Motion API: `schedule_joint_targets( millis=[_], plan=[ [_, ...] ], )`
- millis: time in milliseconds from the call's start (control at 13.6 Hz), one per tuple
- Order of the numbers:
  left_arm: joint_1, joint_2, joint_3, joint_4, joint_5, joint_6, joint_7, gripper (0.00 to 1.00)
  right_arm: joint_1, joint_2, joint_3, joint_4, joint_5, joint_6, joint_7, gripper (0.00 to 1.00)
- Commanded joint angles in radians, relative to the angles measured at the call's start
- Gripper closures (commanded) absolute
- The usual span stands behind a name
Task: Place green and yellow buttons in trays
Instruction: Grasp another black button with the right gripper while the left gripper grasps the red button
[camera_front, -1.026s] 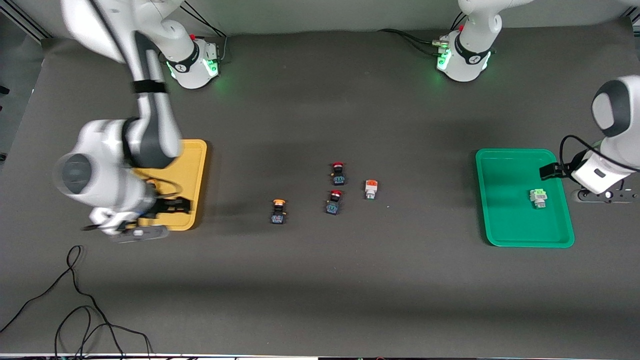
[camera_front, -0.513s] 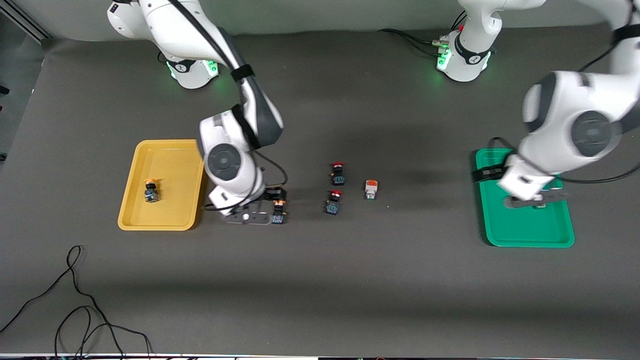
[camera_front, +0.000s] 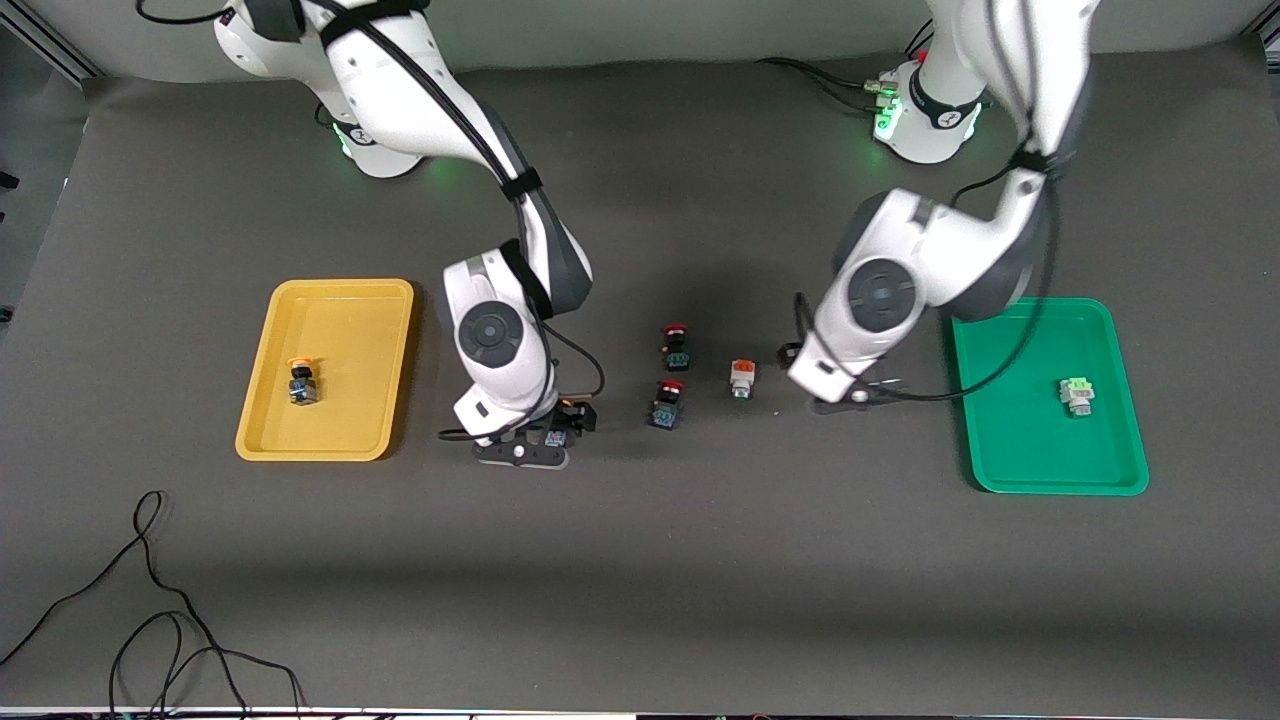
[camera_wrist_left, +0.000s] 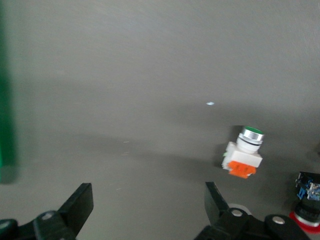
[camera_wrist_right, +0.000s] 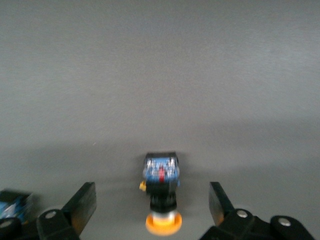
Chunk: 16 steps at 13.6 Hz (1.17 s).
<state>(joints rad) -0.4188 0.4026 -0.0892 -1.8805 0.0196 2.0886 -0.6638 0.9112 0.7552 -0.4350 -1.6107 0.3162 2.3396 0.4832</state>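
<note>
Dark grey tabletop (camera_front: 640, 560) carries everything we work with, and two of the six buttons are already sorted: one yellow-capped button (camera_front: 301, 383) lies in the mustard yellow tray (camera_front: 330, 455) at the right arm's end, and one white-bodied green button (camera_front: 1076, 396) lies in the green tray (camera_front: 1060, 485) at the left arm's end. Our right gripper (camera_wrist_right: 152, 205) is still well above the second yellow-capped button (camera_wrist_right: 162, 192), which lies on its side between the yellow tray and the two red-capped buttons (camera_front: 671, 375); its fingers (camera_wrist_right: 84, 202) are spread wide with the button beneath them, not touching it. Our left gripper (camera_wrist_left: 149, 207) hangs over bare tabletop between the green tray and the white button with the orange base (camera_wrist_left: 245, 157), fingers (camera_wrist_left: 80, 207) spread and holding nothing; that button sits off to one side of the gap, nearer the red-capped pair. We judge the step in hand to be the approach on the last two buttons to sort, one per arm. Next, the right gripper needs to come down to the button and close across the dark body, then carry it to the yellow tray. The left gripper needs to shift toward the white button until it is centred between the fingers, taking care not to nudge the red-capped button (camera_wrist_left: 306, 200) just beside it, then close and return to the green tray.
</note>
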Motion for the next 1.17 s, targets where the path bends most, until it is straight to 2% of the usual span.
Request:
schedule_joint_targets(
  millis=[0, 220, 293, 366, 513, 733, 880, 953, 1026, 1099],
  plan=[
    [-0.028, 0.087, -0.013, 0.057, -0.007, 0.03, -0.022, 0.01, 0.014, 0.041, -0.002, -0.021, 0.014, 0.084, -0.006, 0.0],
    [-0.049, 0.137, -0.02, 0.058, -0.007, 0.12, -0.025, 0.01, 0.014, 0.052, 0.005, -0.035, 0.017, 0.113, -0.005, 0.02],
    [-0.057, 0.151, -0.02, 0.058, -0.007, 0.151, -0.025, 0.01, 0.014, 0.052, 0.005, -0.035, 0.017, 0.113, -0.005, 0.19],
    [-0.064, 0.168, -0.021, 0.058, -0.007, 0.187, -0.025, 0.01, 0.014, 0.052, 0.005, -0.035, 0.017, 0.113, -0.005, 0.42],
    [-0.072, 0.194, -0.033, 0.06, -0.007, 0.235, -0.022, 0.01, 0.012, 0.05, 0.005, -0.037, 0.015, 0.112, -0.005, 0.66],
    [-0.08, 0.225, -0.046, 0.06, -0.004, 0.271, -0.02, 0.01, 0.006, 0.036, 0.005, -0.037, 0.015, 0.099, -0.02, 0.71],
    [-0.08, 0.234, -0.047, 0.058, -0.004, 0.283, -0.02, 0.01, 0.005, -0.009, 0.004, -0.034, 0.017, 0.043, -0.035, 0.71],
    [-0.08, 0.236, -0.047, 0.058, -0.004, 0.284, -0.02, 0.05, 0.005, -0.049, -0.001, -0.029, 0.017, -0.01, -0.035, 0.71],
    [-0.08, 0.236, -0.047, 0.058, -0.003, 0.283, -0.019, 0.36, 0.003, -0.097, -0.004, -0.028, 0.015, -0.067, -0.037, 0.71],
    [-0.08, 0.236, -0.047, 0.057, -0.003, 0.283, -0.02, 0.86, 0.0, -0.147, -0.007, -0.028, 0.014, -0.118, -0.038, 0.71]
  ],
)
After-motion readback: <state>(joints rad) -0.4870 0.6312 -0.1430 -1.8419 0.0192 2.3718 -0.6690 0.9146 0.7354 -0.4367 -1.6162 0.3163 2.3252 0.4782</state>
